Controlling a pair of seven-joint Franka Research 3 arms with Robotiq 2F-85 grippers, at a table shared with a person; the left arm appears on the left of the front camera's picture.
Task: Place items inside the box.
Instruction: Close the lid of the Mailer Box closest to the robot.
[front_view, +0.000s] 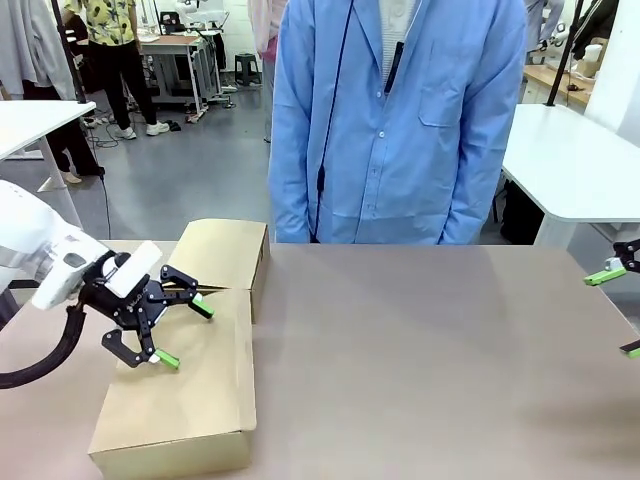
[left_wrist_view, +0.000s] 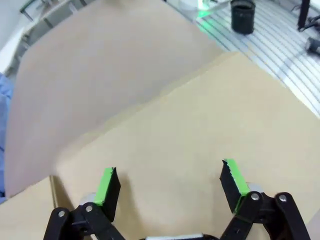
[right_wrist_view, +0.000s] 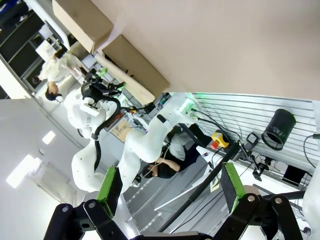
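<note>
We find the left claw (front_view: 180, 330) released over the closed box (front_view: 180, 400); we advise catching its lid edge squarely before lifting.

The scene was evenly and brightly lit from overhead, with no hard glare on the matte bench (front_view: 430, 340). In the front view the left end effector (front_view: 183, 332) cast a soft, faint shadow on the closed box (front_view: 190, 400) beneath it, and the picture was sharp throughout. The left wrist view was softer: the cardboard close to the lens looked slightly blurred, and straight edges bowed toward the frame's borders. The right wrist view showed strong wide-angle bending, bright ceiling-light patches at one edge, and a hazy, washed-out background.
</note>
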